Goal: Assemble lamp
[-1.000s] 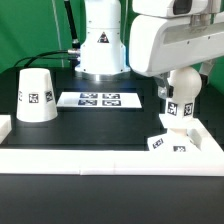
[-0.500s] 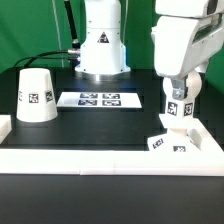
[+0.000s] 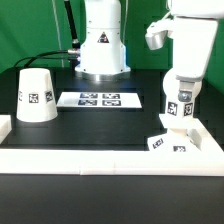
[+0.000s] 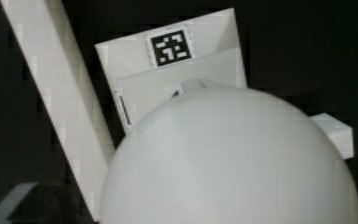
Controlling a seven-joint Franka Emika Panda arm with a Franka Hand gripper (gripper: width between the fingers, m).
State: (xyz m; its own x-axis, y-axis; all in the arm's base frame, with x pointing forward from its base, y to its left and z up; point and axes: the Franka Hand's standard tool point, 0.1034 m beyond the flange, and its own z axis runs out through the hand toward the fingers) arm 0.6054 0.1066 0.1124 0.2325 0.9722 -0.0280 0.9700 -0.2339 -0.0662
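**Lamp build: wrist has straightened up over the base**

Quick update. The big change over the last second is the arm itself. The bulky white wrist was leaning across the exterior view's right and has now swung upright, so the two-finger gripper (image 3: 180,100) points pretty much straight down.

The round white ball bulb (image 3: 174,110) barely moved during all that. It's up off the table with the jaws open around it, sitting in the small blocky white base with the black-and-white tags (image 3: 166,141).

The wrist view backs this up: bulb (image 4: 220,160) filling the foreground, tagged base (image 4: 179,62) right behind it.

The white cone-shaped shade (image 3: 35,97) sits well apart on the exterior view's left, with the marker board (image 3: 100,100) in between.

My read: that was a re-orient so the gripper can grip and turn the bulb in the base. Shade comes later.
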